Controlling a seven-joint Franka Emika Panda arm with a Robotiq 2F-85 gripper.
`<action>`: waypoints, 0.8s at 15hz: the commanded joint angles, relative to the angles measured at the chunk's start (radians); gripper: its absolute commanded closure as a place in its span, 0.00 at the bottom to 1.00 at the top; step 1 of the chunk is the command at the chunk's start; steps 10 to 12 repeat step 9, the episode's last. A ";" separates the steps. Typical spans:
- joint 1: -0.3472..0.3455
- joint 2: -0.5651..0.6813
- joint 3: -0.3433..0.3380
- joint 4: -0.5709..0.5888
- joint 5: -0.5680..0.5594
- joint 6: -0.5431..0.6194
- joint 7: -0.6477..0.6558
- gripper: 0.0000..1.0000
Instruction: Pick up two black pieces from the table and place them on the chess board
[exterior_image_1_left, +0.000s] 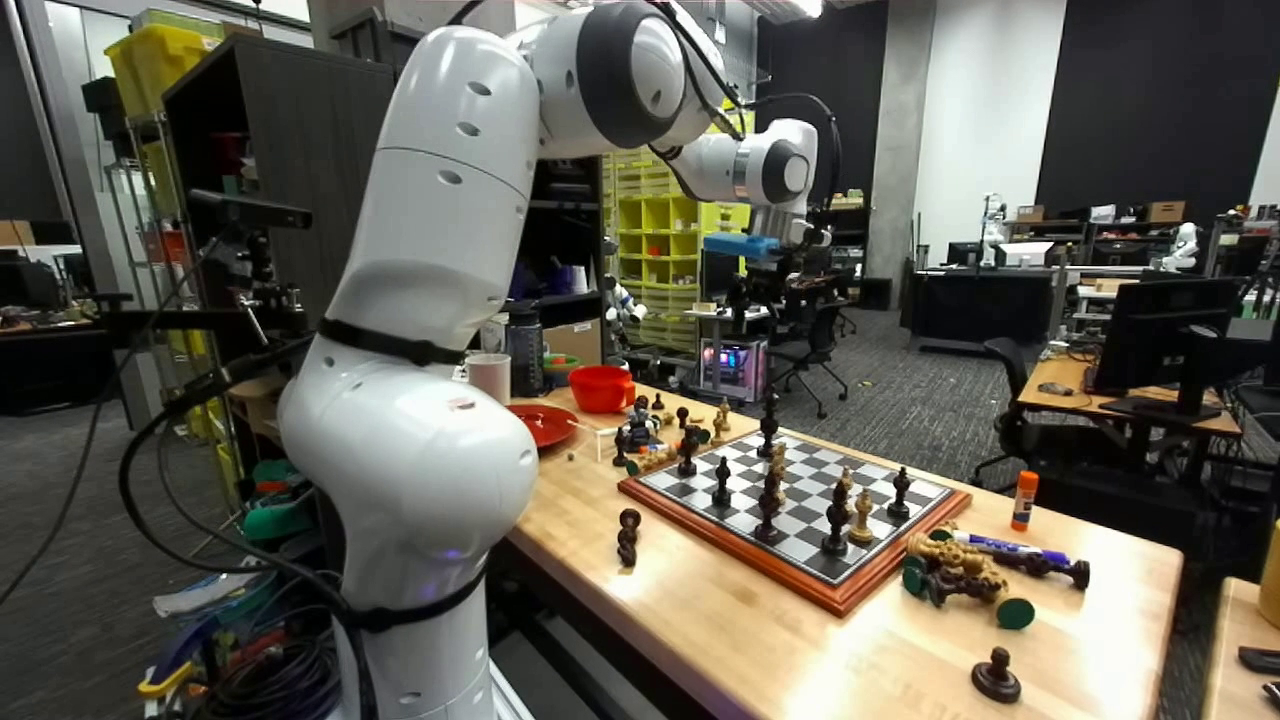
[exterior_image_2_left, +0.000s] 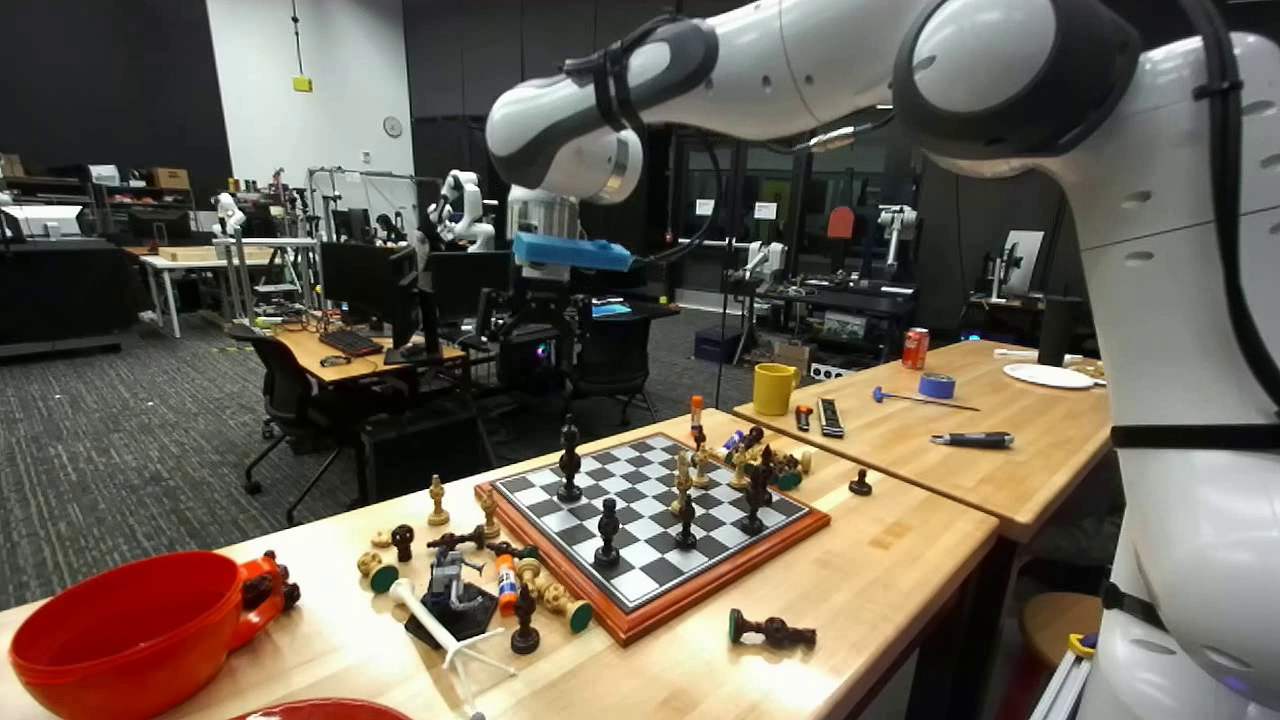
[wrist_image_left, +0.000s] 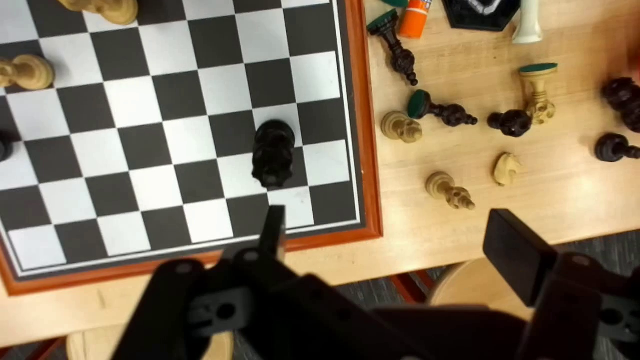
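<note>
currently we have the tool (wrist_image_left: 392, 235) with its fingers spread wide, and in both exterior views it hangs well above the level of the tabletop (exterior_image_2_left: 860, 560). in the wrist view we look down on one corner of the chess board (wrist_image_left: 187, 140), its checks black and white inside a reddish wooden rim, with a tall black piece (wrist_image_left: 273, 152) upright near that corner. the board lies flat on the tabletop, and we make out black chessmen (exterior_image_1_left: 722, 482) and pale chessmen (exterior_image_1_left: 861, 517) standing on its squares.

off the board, in both exterior views, we see a lying black piece (exterior_image_2_left: 772, 630), on its side between the board and the tabletop edge nearest the arm (exterior_image_1_left: 440, 260). a black pawn (exterior_image_1_left: 996, 676) stands upright toward one end of the tabletop, well apart from the board. at that end, just beside the rim, we find a heap of mixed chessmen (exterior_image_1_left: 955, 565), most on their sides, with a marker (exterior_image_1_left: 1010, 547) among them and an orange glue stick (exterior_image_1_left: 1025, 500) upright nearby. at the opposite end we see more chessmen (exterior_image_2_left: 525, 620), dark and pale, near a red bowl (exterior_image_2_left: 150, 675) with a handle and a red plate (exterior_image_1_left: 541, 425).
</note>
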 joint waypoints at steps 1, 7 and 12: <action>0.024 -0.127 0.004 -0.058 -0.079 -0.030 -0.001 0.00; 0.022 -0.146 0.021 -0.015 -0.101 -0.114 0.001 0.00; 0.022 -0.151 0.021 -0.021 -0.101 -0.116 0.001 0.00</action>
